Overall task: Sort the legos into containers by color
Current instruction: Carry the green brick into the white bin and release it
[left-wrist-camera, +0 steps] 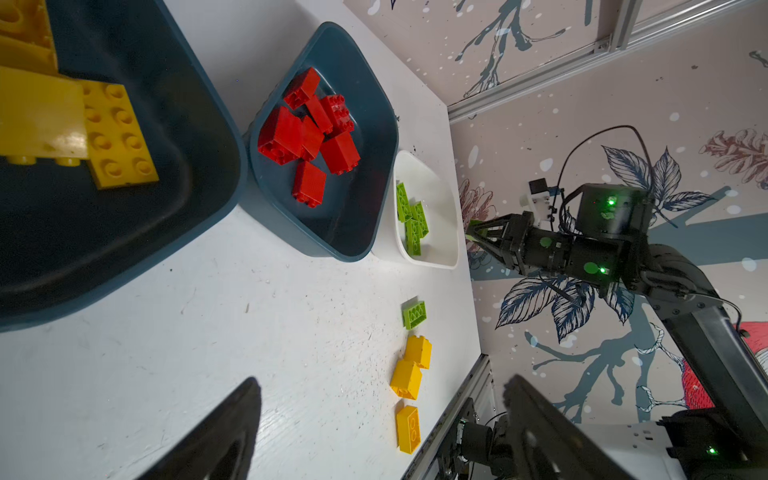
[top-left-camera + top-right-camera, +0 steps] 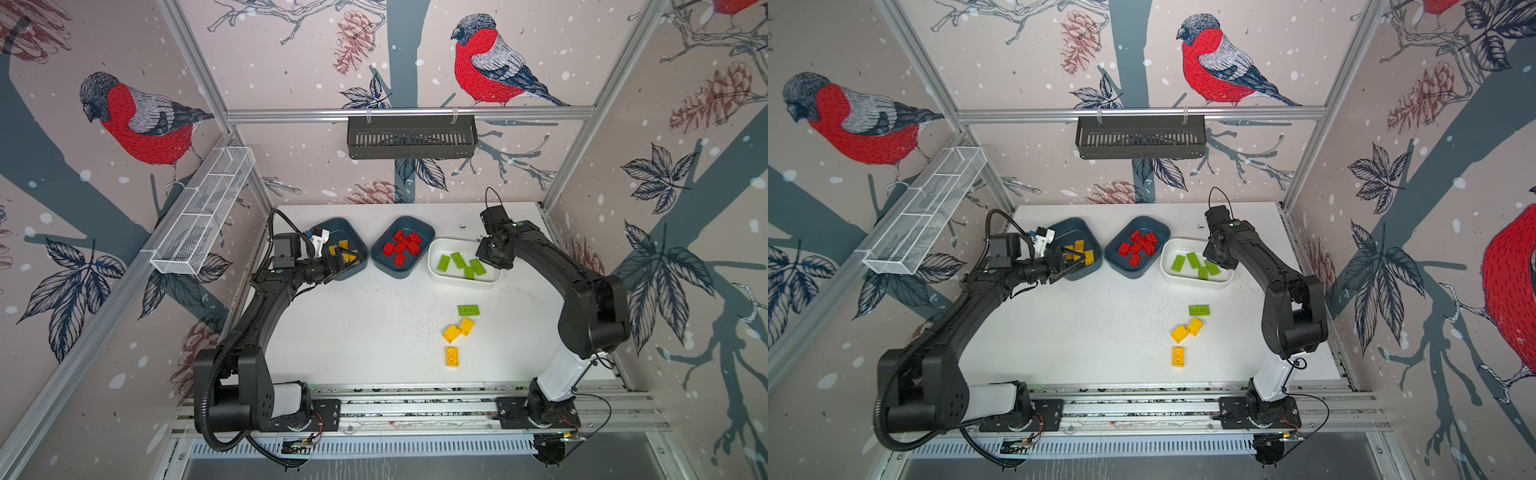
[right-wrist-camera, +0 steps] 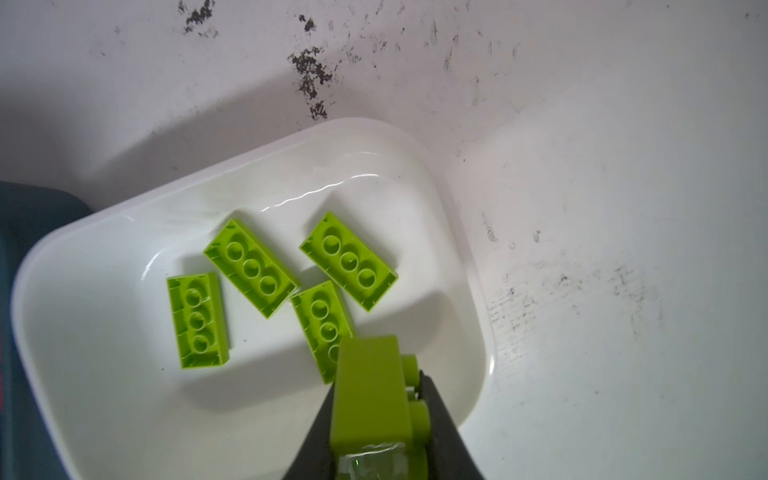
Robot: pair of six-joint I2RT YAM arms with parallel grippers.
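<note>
- A scuffed white tabletop sits inside a cell papered with bullfinches and pine cones.
- The right gripper is clamped on a lime brick. The jaws press its top and underside and its studs face one jaw.
- That held brick hangs over the near corner of the white tub, clear of the floor and touching nothing below.
- Under it four lime bricks lie hollow side up in the tub, close together. This tub is the rightmost of the three in both top views.
- The left gripper has its jaws spread wide with nothing between them. It hovers over the near edge of the left teal tub.
- That tub holds several yellow bricks. Their number cannot be told, since the gripper covers some of them.
- The middle teal tub carries a heap of red bricks, and no red shows on the table.
- Loose on the table, well apart from the tubs, are one green brick and three yellow ones, two of them touching.
- Judged from this, red looks finished and green is one drop and one pick short. Yellow has three to go, so the sort seems well past halfway.
</note>
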